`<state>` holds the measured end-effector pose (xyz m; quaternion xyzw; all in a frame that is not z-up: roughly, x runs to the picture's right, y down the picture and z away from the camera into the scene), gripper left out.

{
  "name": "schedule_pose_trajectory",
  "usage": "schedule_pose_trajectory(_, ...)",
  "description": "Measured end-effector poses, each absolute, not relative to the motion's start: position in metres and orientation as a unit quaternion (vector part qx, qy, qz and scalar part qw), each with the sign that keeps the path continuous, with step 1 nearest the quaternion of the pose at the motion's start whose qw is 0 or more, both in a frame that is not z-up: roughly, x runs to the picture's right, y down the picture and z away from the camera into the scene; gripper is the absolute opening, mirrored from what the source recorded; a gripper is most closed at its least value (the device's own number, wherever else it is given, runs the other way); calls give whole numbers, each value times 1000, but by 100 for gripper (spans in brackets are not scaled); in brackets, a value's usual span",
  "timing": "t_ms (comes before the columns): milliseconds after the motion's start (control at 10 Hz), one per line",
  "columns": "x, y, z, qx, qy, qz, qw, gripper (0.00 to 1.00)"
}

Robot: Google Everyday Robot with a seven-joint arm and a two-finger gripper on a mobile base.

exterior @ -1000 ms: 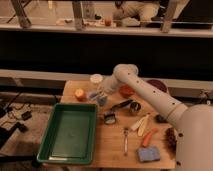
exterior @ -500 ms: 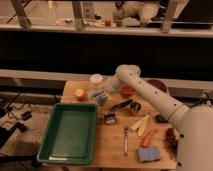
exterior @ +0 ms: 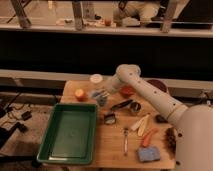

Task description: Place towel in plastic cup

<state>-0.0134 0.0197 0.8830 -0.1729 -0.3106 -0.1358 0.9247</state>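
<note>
My white arm reaches left across the wooden table (exterior: 112, 145). My gripper (exterior: 103, 91) is at the table's back left, right over a crumpled blue-grey towel (exterior: 101, 98). The towel is at the gripper's tip; I cannot tell if it is lifted or resting on the table. The pale plastic cup (exterior: 96, 80) stands upright just behind and to the left of the gripper, near the table's back edge. Its inside is not visible.
An orange (exterior: 80, 94) lies left of the towel. A green tray (exterior: 50, 145) fills the front left. A red bowl (exterior: 127, 91), a small can (exterior: 109, 118), a metal cup (exterior: 135, 107), a banana (exterior: 140, 122), a carrot (exterior: 148, 137), a fork (exterior: 125, 140) and a blue sponge (exterior: 148, 154) lie to the right.
The arm has shifted very slightly to the right. The towel and gripper stay at almost the same spot beside the cup.
</note>
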Motion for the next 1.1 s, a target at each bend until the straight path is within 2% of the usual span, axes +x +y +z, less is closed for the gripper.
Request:
schedule_pose_trajectory(800,-11,15,887,-169,-308,-135,927,18)
schedule_pose_trajectory(900,-10,15,887,-169,-308,-135,927,22)
schedule_pose_trajectory(1100,-11,15,887,-169,-308,-134,927,40)
